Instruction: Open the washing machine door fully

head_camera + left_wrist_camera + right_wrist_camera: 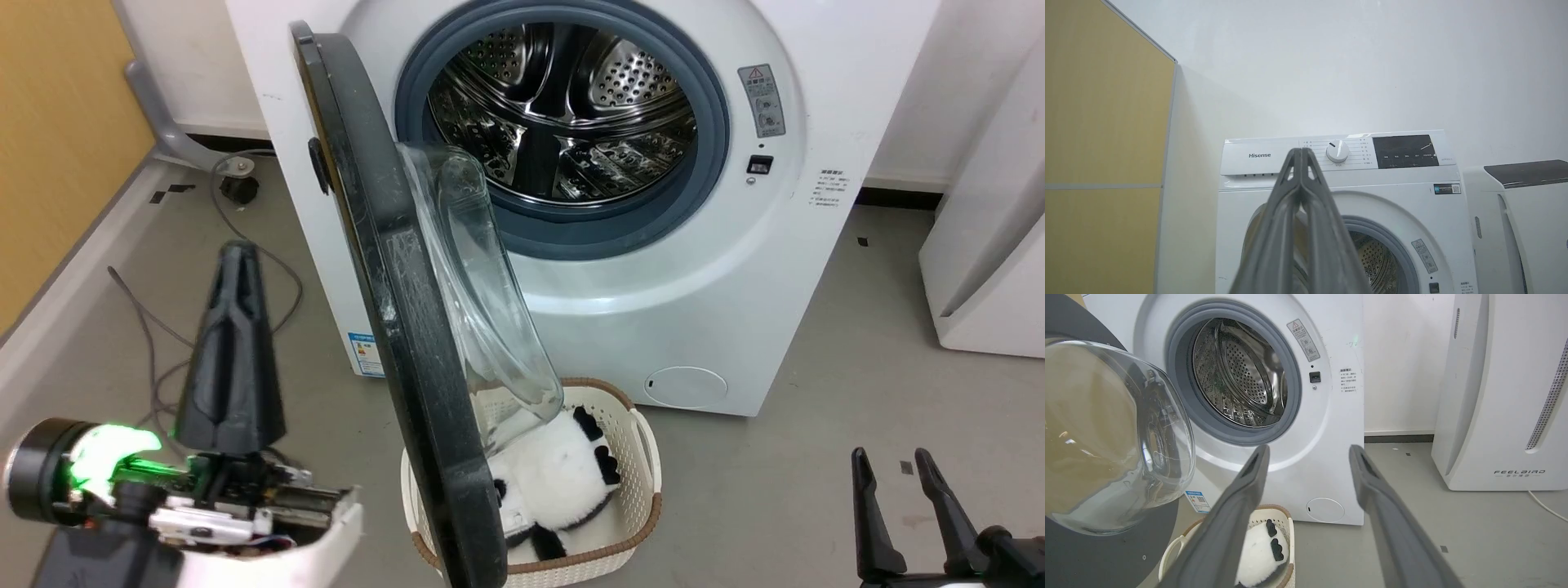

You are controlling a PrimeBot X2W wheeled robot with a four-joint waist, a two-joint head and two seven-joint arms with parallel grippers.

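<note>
The washing machine door [392, 286] stands swung out on its left hinge, edge-on to me, roughly square to the white washer [694, 286]. Its clear glass bowl [482, 302] bulges toward the steel drum [563, 114]. In the right wrist view the bowl [1106, 437] takes up the left side. My left gripper [237, 249] is shut on nothing, left of the door's outer face and apart from it. In its own view the gripper [1300, 152] points at the washer's control panel. My right gripper [890, 454] is open, low at the right over the floor, and shows as [1308, 449] in its own view.
A white basket [645, 457] holding a panda plush [555, 482] sits on the floor under the door's lower edge. A white appliance [988, 245] stands to the washer's right. Cables [147, 327] trail on the floor at the left, beside a yellow panel [57, 139].
</note>
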